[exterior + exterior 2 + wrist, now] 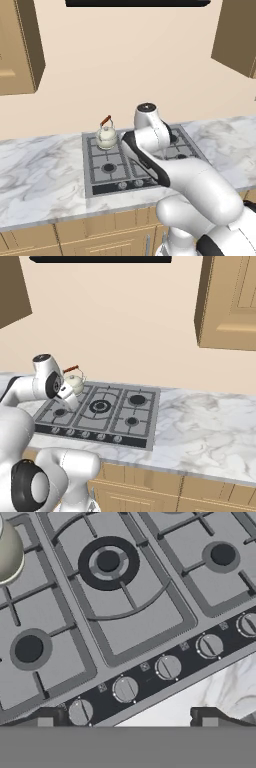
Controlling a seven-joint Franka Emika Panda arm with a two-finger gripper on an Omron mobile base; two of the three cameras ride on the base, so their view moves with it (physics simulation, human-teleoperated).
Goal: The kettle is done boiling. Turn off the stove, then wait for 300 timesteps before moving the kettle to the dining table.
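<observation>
Five knobs [168, 667] line the front strip of the stove [140, 627], and the gripper [125, 719] hangs wide open and empty just above them. With the kettle [106, 137] on the stove's back-left burner, picking the wrong knob would leave its flame burning.

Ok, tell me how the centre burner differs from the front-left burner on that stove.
The centre burner is larger, with a wide dark ring around its cap; the front-left burner is smaller, with a plain small cap. The centre burner sits mid-cooktop; the front-left burner sits nearer the knobs. Both are bare, with no pot on them, under grey grates.
</observation>
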